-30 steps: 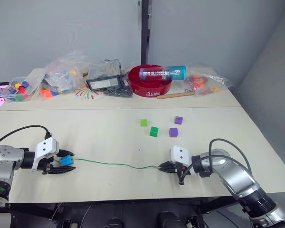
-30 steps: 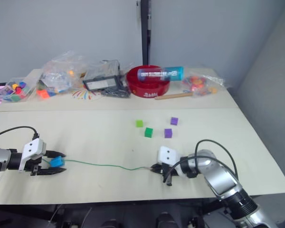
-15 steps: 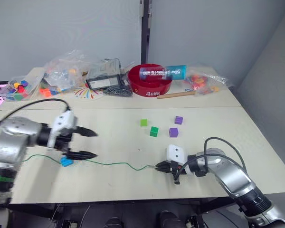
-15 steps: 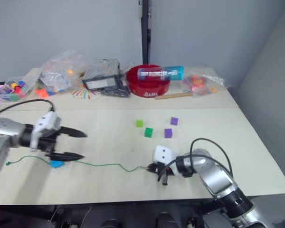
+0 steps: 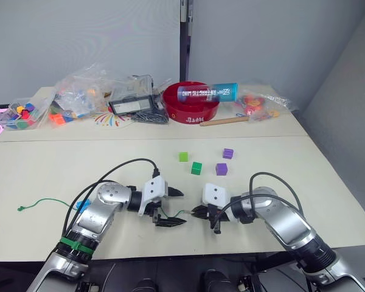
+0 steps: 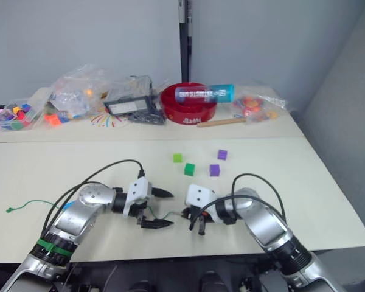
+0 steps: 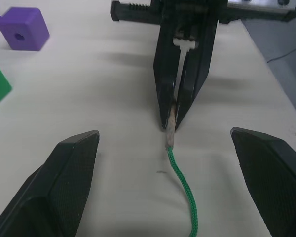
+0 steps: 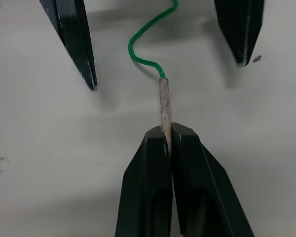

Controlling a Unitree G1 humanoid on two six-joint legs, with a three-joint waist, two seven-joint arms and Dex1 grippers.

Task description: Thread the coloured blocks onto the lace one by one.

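The lace [image 5: 48, 201] is lying slack across the bench [image 5: 304, 164], limp and light except its pale stiff tip [image 8: 165, 101], the sensible place to grip. The right pincer [image 8: 168, 136] is pinching that tip; the left pincer [image 5: 177, 207] is hovering spread around it. The tube [image 5: 207, 93] lying on the red bowl [image 5: 191, 111] is carrying lettering too small to read

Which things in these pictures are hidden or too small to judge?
- Blue block: left eye view, mostly behind the left arm; whether it sits on the lace cannot be told.
- Lace between the knot end and the left gripper: covered by that arm.
- Holes of the light green block and dark green block: too small in the eye views.
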